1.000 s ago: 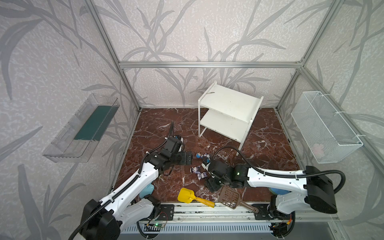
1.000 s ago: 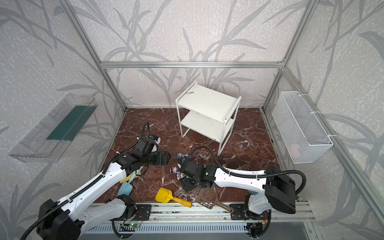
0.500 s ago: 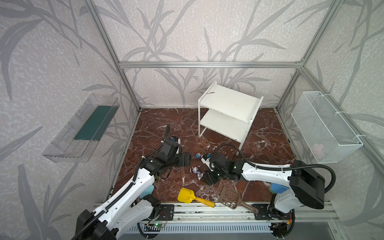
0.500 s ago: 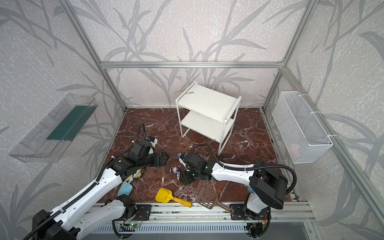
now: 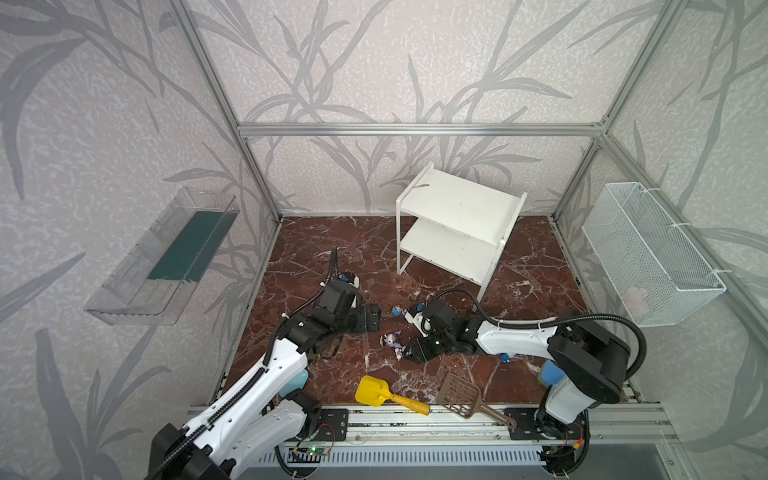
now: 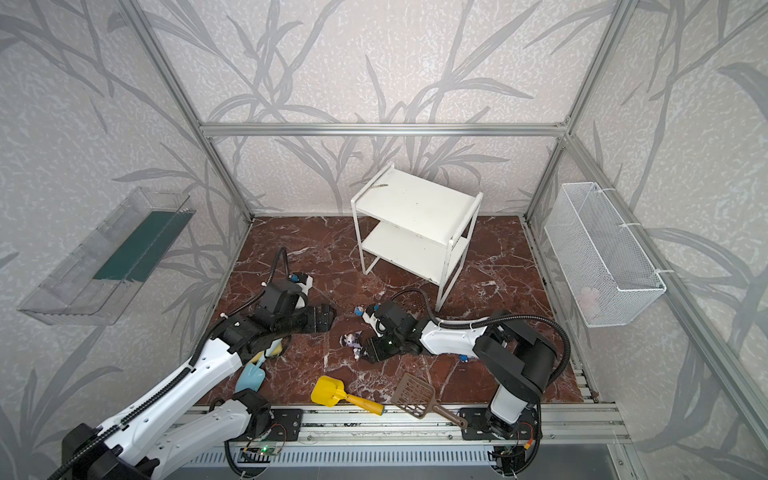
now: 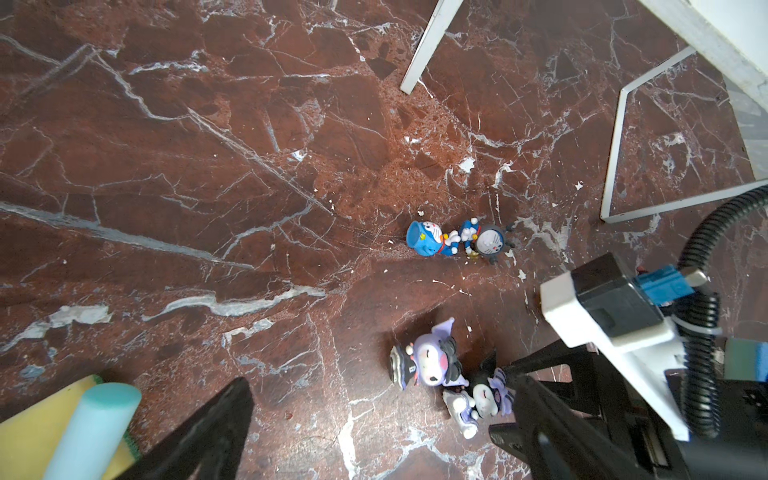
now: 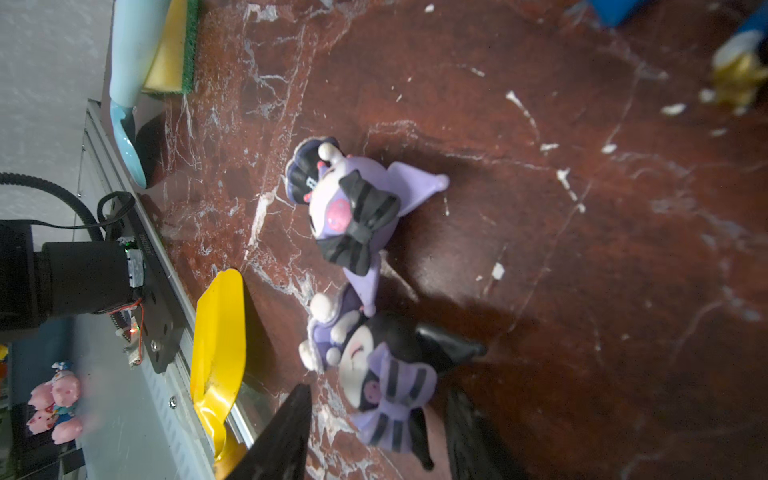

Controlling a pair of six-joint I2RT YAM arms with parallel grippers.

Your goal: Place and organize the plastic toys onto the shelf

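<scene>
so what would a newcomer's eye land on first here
The right claw, low on the marble floor, straddles a black-eared toy lying against a purple one. Behind them the white shelf shows no toys yet, and two blue toys lie on the floor before it.

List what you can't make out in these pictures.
- Pink thing in the wire basket, a top view: too small, behind mesh.
- Blue figurine, a top view: mostly hidden under the right arm.
- Blue-and-gold toy, right wrist view: blurred, cut off by the edge.
</scene>
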